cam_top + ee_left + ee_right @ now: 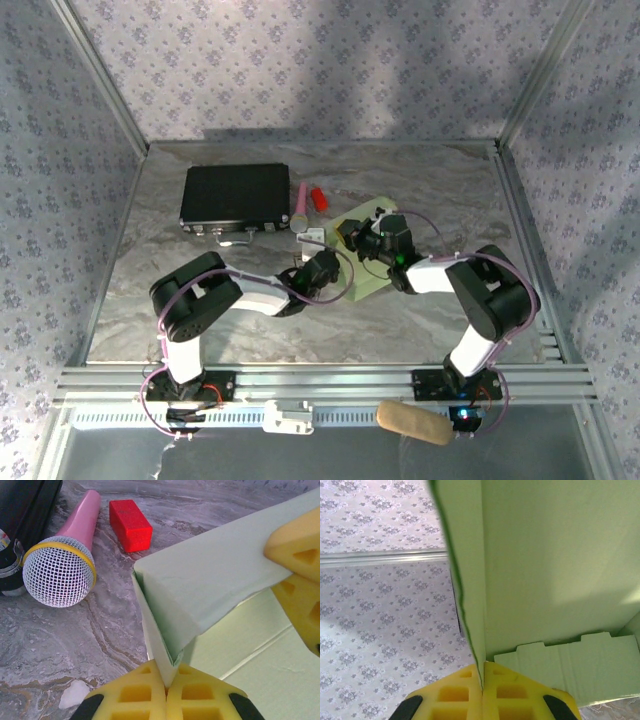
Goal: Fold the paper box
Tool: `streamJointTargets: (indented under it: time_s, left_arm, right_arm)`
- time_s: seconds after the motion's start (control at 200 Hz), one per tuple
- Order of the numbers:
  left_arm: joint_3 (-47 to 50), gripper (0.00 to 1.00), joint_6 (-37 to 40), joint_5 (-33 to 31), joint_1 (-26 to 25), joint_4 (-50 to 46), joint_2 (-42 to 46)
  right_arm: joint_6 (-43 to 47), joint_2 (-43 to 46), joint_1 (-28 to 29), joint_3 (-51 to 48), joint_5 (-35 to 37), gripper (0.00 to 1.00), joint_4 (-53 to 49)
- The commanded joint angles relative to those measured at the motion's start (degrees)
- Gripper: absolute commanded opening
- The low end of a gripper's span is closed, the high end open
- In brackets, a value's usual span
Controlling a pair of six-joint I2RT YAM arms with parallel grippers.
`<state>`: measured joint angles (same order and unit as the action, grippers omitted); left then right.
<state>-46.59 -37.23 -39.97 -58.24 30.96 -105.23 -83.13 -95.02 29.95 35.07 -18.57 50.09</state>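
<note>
In the top view a black case (235, 197) lies flat at about 10 o'clock on the marbled bench (150, 270). Just beside it, at its 3 o'clock, lies a pink microphone (299, 206). The left wrist view shows its mesh head (59, 571) with a yellow band pointing toward the near edge. A small red block (319, 197) sits at the microphone's 2 o'clock, close to it; whether they touch cannot be told.

The left hand (167, 695) has its yellow pads pressed together on a lower corner of the paper box (210, 580). There a raised flap meets a side wall. In the top view this hand (314, 245) is at 9 o'clock of the box.

The paper box (366, 212) is pale green and only partly folded. It rests just right of the bench's middle, at 4 o'clock from the red block.

The right hand (482, 692) is clamped narrow on the edge of an upright green panel (545, 580). In the top view this hand (352, 235) is over the box.
</note>
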Motion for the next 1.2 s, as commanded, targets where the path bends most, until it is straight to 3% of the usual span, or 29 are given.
streamJointTargets:
  time_s: [0.0, 0.05, 0.115, 0.305, 0.465, 0.73, 0.954, 1.194]
  left_arm:
    - [-4.7, 0.00, -2.9, -3.9, -0.5, -9.1, 1.1]
    - [-6.2, 0.00, -4.4, -4.7, -0.5, -14.6, 1.8]
    - [-8.8, 0.00, -6.2, -5.3, -0.4, -22.7, 2.9]
    - [-14.6, 0.00, -5.9, -2.3, 0.9, -42.1, 6.2]
    - [-12.2, 0.00, 0.4, 5.5, 4.0, -43.1, 9.7]
    - [-6.8, 0.00, 10.6, 17.5, 10.2, -39.2, 15.6]
    - [-6.5, 0.00, 13.9, 21.8, 11.9, -38.8, 15.0]
    - [-6.9, 0.00, 15.2, 23.1, 12.4, -38.6, 14.1]
  right_arm:
    - [0.7, 5.4, 1.5, -1.6, 0.9, 0.28, -6.8]
    - [1.5, 8.8, 1.7, -2.7, 3.2, 0.44, -9.9]
    - [3.0, 15.2, 1.6, -3.6, 7.0, 0.56, -15.9]
    - [6.9, 31.3, -0.1, -2.6, 14.2, 0.69, -36.3]
    - [4.7, 32.9, -1.8, -2.3, 12.0, 0.69, -39.6]
    - [-3.1, 28.5, 2.2, -6.4, 18.5, 0.68, -27.5]
    - [-10.9, 19.0, 5.6, -6.4, 22.2, 0.63, -17.0]
    - [-12.8, 10.0, 6.1, -4.4, 25.2, 0.58, -7.6]
